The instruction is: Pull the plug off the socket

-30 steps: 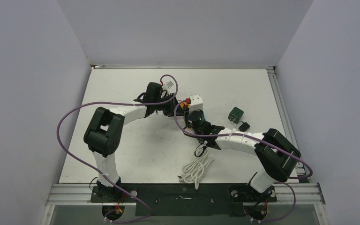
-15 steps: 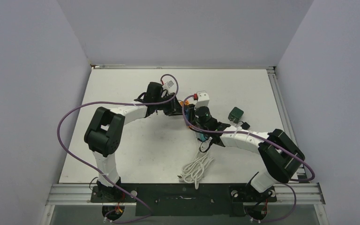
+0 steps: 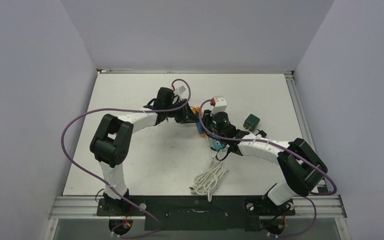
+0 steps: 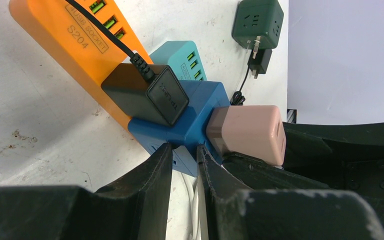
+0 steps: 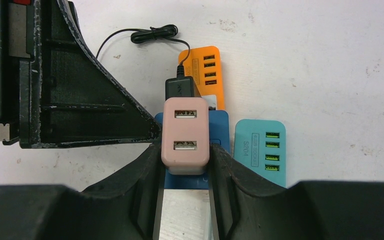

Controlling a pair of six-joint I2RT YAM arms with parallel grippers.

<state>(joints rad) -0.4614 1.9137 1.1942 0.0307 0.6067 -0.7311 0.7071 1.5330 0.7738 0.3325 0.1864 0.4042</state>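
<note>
The plug (image 4: 195, 112) is a blue cube with a pale pink block (image 5: 185, 132) on top, seated on the end of the orange socket (image 4: 65, 45). In the right wrist view the socket (image 5: 205, 75) runs away beyond the plug. My right gripper (image 5: 185, 146) is shut on the pink block, one finger on each side. My left gripper (image 4: 181, 150) stands narrowly shut, pinching the lower corner of the blue body. From above, both grippers meet mid-table, the left (image 3: 187, 116) facing the right (image 3: 215, 137).
A black adapter (image 4: 145, 92) on a thin wire is plugged into the socket beside the plug. A teal power strip (image 5: 260, 150) lies alongside. A dark green cube (image 3: 251, 121) and a small black plug (image 4: 260, 60) sit to the right. A coiled white cable (image 3: 210, 180) lies nearer the arms.
The right wrist has turned a little, almost in place, with the plug between its fingers. The left arm has stayed almost in place, its jaws slightly narrower.
</note>
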